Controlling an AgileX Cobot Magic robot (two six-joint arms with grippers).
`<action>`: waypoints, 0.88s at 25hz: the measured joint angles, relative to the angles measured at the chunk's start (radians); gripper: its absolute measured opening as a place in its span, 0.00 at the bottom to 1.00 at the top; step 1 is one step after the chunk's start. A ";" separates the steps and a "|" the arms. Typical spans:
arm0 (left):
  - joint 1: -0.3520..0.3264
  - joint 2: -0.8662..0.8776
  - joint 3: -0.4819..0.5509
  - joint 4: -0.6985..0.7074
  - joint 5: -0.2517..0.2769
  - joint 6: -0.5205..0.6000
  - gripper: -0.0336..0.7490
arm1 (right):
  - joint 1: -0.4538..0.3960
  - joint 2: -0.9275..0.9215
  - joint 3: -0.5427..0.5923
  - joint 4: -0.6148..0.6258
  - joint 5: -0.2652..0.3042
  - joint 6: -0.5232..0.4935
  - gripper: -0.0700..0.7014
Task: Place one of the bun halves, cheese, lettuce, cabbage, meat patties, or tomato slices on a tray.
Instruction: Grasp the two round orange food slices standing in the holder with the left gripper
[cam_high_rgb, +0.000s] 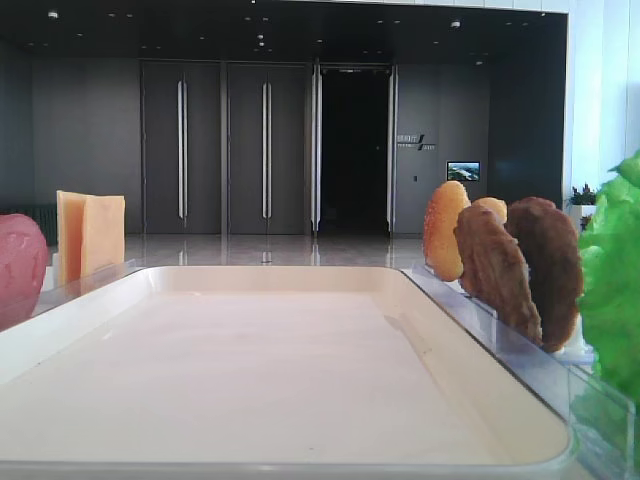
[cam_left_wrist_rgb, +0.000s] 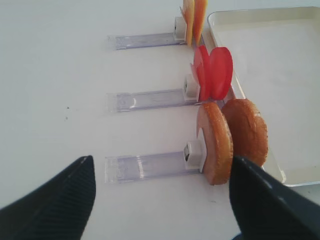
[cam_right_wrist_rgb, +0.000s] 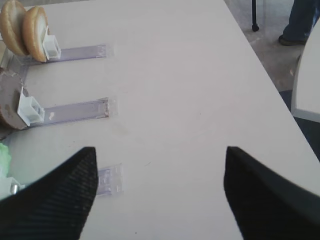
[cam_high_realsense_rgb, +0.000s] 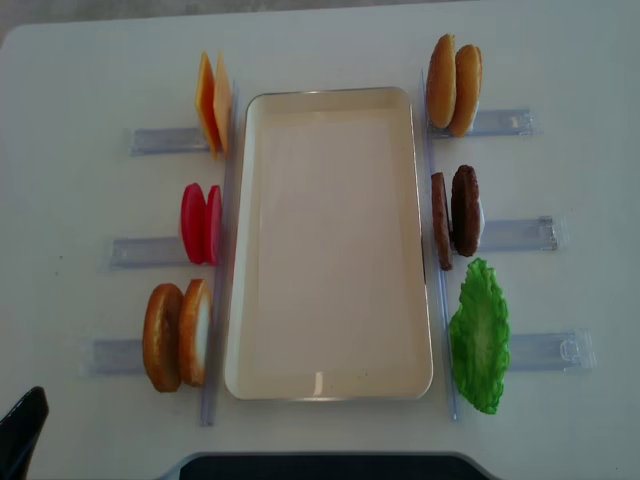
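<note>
Realsense view, starting at the near edge: the left gripper (cam_left_wrist_rgb: 160, 200) has its dark fingers spread wide with nothing between them, hovering over the white table (cam_high_realsense_rgb: 320, 40) just short of the golden-brown round bun halves (cam_high_realsense_rgb: 177, 335), which stand on edge in a clear plastic holder, faces pointing left-right. Same deal with the right gripper (cam_right_wrist_rgb: 157, 192), splayed wide and holding nothing, over bare tabletop. Dead centre sits the big cream-white rectangular tray with rounded corners (cam_high_realsense_rgb: 330, 385), long axis running near to far, nothing on it. Right of its near end lies the bright green frilly lettuce leaf (cam_high_realsense_rgb: 478, 350), long axis also near to far. Moving back, the red round tomato slices (cam_high_realsense_rgb: 200, 224) stand upright just left of the tray, and the two dark brown rough meat patties (cam_high_realsense_rgb: 455, 212) stand on edge just right of it. Farthest back, the thin pale orange rectangular cheese slices (cam_high_realsense_rgb: 213, 100) stand left of the far corner, and another pair of golden-brown bun discs (cam_high_realsense_rgb: 453, 85) on the right.
</note>
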 joint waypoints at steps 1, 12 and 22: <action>0.000 0.000 0.000 0.000 0.000 0.000 0.86 | 0.000 0.000 0.000 0.000 0.000 0.000 0.78; 0.000 0.000 0.000 0.003 0.000 0.000 0.86 | 0.000 0.000 0.000 0.000 0.000 0.000 0.78; 0.000 0.000 0.000 0.019 0.000 -0.002 0.86 | 0.000 0.000 0.000 0.000 0.000 0.000 0.78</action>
